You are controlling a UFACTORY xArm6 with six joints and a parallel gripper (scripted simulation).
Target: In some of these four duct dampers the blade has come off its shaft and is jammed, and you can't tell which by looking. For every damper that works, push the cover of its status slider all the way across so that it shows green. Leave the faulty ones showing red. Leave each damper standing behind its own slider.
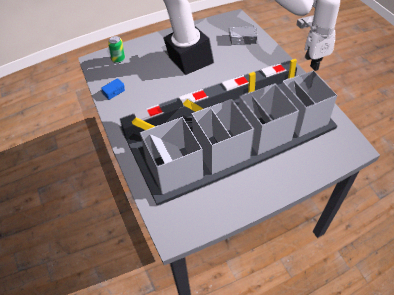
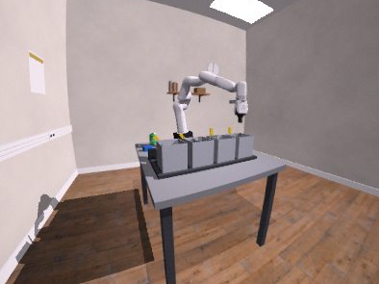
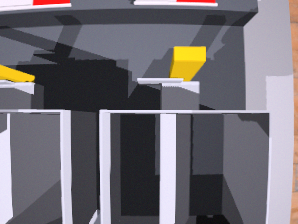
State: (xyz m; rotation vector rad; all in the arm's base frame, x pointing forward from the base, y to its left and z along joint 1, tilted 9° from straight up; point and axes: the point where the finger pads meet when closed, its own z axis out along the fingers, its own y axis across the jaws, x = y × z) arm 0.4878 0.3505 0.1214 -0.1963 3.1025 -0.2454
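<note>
Four grey open-topped dampers stand in a row: leftmost [image 1: 182,170] [image 2: 174,158], second [image 1: 231,155], third [image 1: 278,133], rightmost [image 1: 320,113] [image 3: 104,170]. The two left yellow levers [image 1: 143,124] [image 1: 192,105] lean over; the third lever [image 1: 251,82] [image 3: 15,74] and rightmost lever [image 1: 293,69] [image 3: 189,62] stand upright in the top view. Behind them, all four sliders show red [image 1: 155,111] [image 1: 200,95] [image 1: 241,81] [image 1: 279,68], the right three beside white covers. My gripper [image 1: 315,67] [image 2: 240,120] [image 3: 217,219] is shut and empty, above the rightmost damper. The blades' joints to their shafts are hidden.
A dark tray [image 1: 165,198] carries the dampers on the grey table [image 1: 260,189]. A green can [image 1: 116,50] and a blue block [image 1: 113,89] lie to the left of the black robot base [image 1: 190,59]. A grey metallic block [image 1: 243,35] is at the back right.
</note>
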